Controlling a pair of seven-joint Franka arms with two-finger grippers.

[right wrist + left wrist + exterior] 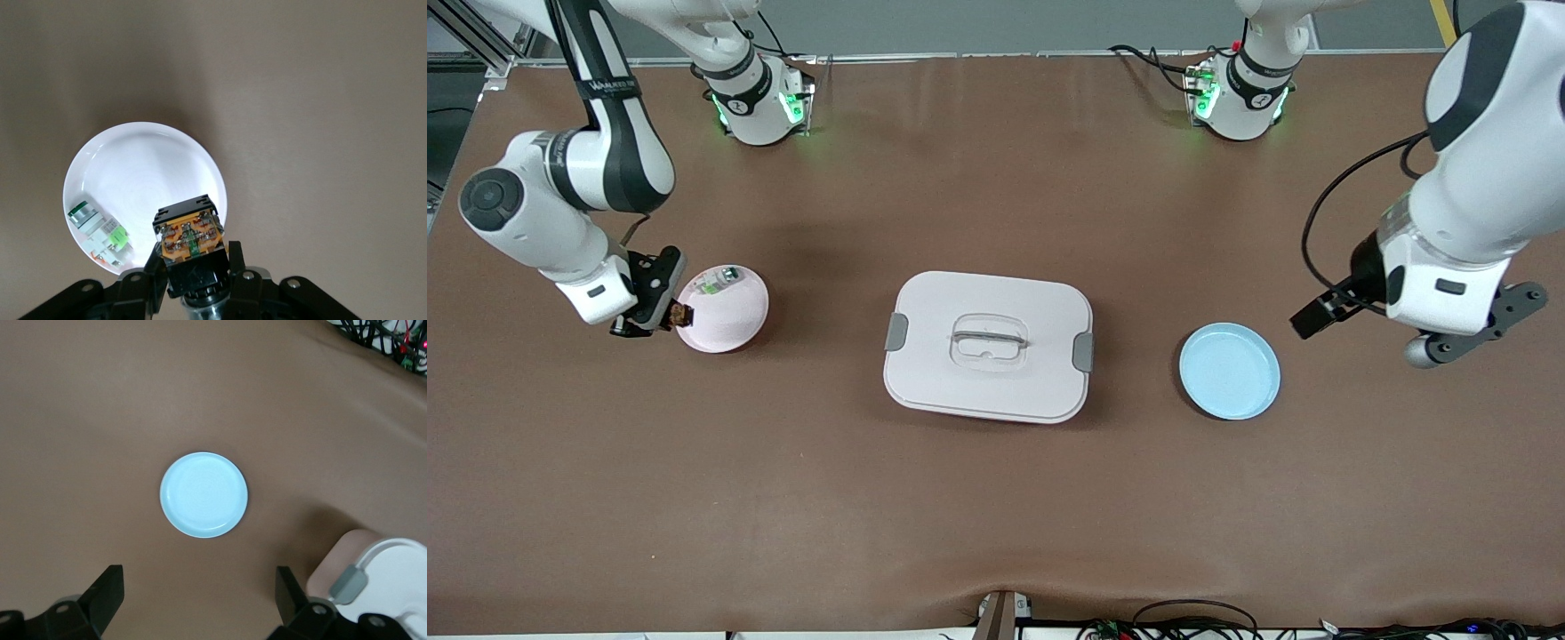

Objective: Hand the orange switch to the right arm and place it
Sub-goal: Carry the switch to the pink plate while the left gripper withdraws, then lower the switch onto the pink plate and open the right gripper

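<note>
Placement is being carried out: the orange switch (pixel 189 235) is being held between the closed fingers of the right gripper (pixel 660 316) over the rim of the pink plate (pixel 734 311), where a green-and-white part (pixel 99 230) is lying. Lowering and release are being called for next — judged only. The left gripper (pixel 197 593) is moving away from the blue plate (pixel 203 495), fingers spread wide and empty. Contact between switch and plate is being hidden.

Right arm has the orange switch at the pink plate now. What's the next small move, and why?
Probably ease the right gripper farther in over the pink plate, then lower. It is shut on the orange switch, which hangs over the plate's rim, close to the green-and-white part lying on it. The left gripper is moving away, open, over the table beside the blue plate.
</note>
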